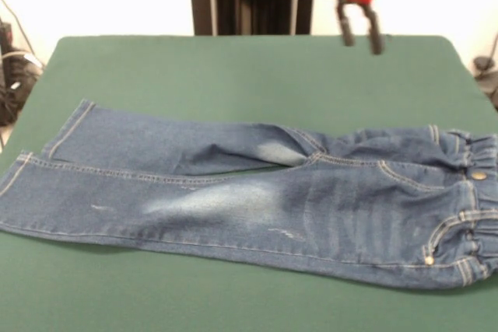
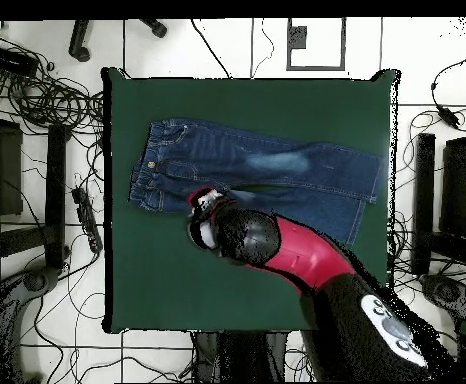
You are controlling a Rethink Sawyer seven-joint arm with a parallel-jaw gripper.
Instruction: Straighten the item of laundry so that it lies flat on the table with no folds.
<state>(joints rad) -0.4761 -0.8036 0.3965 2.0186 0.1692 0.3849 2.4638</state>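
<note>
green table bare toward 12 o'clock; jeans flat, 2 legs reaching the 9 o'clock edge; gripper parted, empty, aloft.

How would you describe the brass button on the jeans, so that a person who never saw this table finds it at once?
On the green table lies one pair of blue jeans, legs pointing left in the front view. Follow them right to the gathered elastic waistband. The brass button sits there near the top, larger than the small rivets below it.
</note>
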